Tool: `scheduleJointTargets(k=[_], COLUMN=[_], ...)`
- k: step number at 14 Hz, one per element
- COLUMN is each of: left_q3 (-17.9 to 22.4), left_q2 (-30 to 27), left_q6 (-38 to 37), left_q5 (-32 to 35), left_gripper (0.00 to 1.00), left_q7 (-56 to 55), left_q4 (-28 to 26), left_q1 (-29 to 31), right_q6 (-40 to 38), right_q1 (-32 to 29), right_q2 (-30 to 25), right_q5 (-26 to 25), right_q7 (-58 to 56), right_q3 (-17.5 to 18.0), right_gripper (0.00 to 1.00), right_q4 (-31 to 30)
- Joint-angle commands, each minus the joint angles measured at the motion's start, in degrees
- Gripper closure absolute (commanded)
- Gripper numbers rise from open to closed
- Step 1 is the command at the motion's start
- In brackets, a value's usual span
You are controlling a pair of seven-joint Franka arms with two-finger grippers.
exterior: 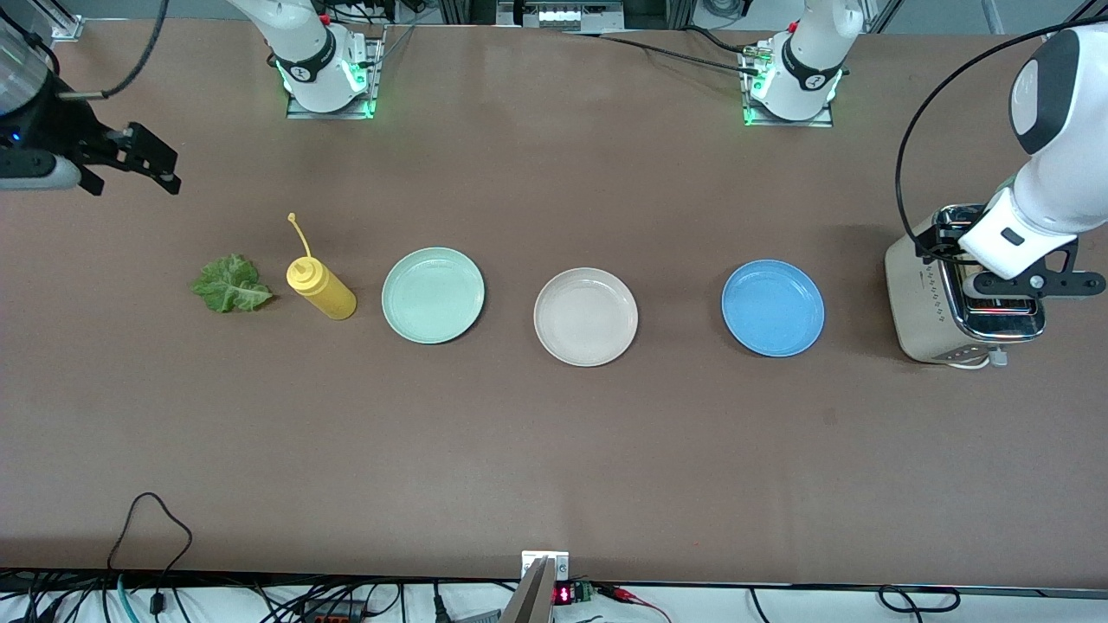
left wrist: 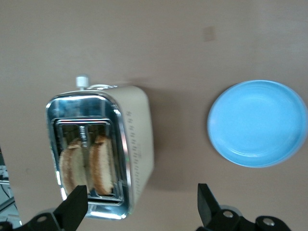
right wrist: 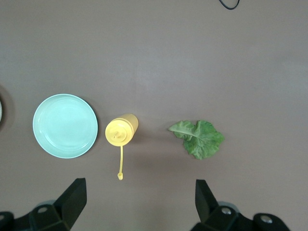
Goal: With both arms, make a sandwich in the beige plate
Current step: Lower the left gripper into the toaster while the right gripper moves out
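The toaster point(exterior: 961, 298) stands at the table's 3 o'clock end, two bread slices point(left wrist: 89, 163) upright in its slots. The left gripper point(left wrist: 139, 204) hangs over it, jaws wide, holding nothing. The beige plate point(exterior: 586, 316) sits bare at centre. The lettuce point(exterior: 230, 283) lies toward 9 o'clock; the right gripper point(right wrist: 139, 202) hovers near it, jaws wide. Step in hand: bread retrieval. Next move probably requires descent onto one slice.

Brown table point(exterior: 554, 450). Mint plate point(exterior: 433, 295), blue plate point(exterior: 773, 308), yellow squeeze bottle point(exterior: 320, 288) in a row across it; bottle upright beside mint plate, toward the right arm's end. Cream-and-chrome toaster point(exterior: 930, 311) at the left arm's end, near blue plate. Cables point(exterior: 156, 519) along the near edge.
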Motion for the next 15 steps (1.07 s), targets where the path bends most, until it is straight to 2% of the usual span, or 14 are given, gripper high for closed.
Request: scheduleJointTargets(k=[1,5,9,11,13,14,15], left_q3=[-0.4,-0.49,-0.57,-0.57,-0.57,-0.57,-0.57], left_q2=[-2.43,-1.73,0.21,0.29,1.52,1.87,1.96], left_q6=[7.31,15.92,21.47,21.65,21.65,21.39,20.78], left_q5=[1.65,3.23,3.23,3.14,3.14,3.14,3.14], left_gripper=[0.0,0.0,0.0,0.07,0.22,0.47,0.64], left_q7=[0.93,2.24,7.52,7.44,7.44,7.78,7.87], left_q4=[-7.53,-13.25,-15.1,-16.07,-16.07,-15.99,-15.81], left_q1=[4.39,7.73,11.52,11.6,12.3,12.48,12.4], right_q6=[1.88,1.88,1.97,2.4,2.58,2.49,2.41], right_q1=[0.8,0.98,0.98,0.98,0.98,0.98,0.98], right_q2=[-0.69,-0.6,-0.25,0.19,0.28,0.28,0.19], right_q5=[-0.32,-0.32,-0.32,-0.32,-0.32,-0.32,-0.32], right_q7=[-0.43,-0.43,-0.43,-0.43,-0.43,-0.43,-0.52], right_q3=[0.12,0.12,0.12,0.12,0.12,0.12,0.12], right_gripper=[0.0,0.0,0.0,0.0,0.0,0.0,0.0], right_q4=[-2.0,-2.09,-2.27,-2.27,-2.27,-2.27,-2.27])
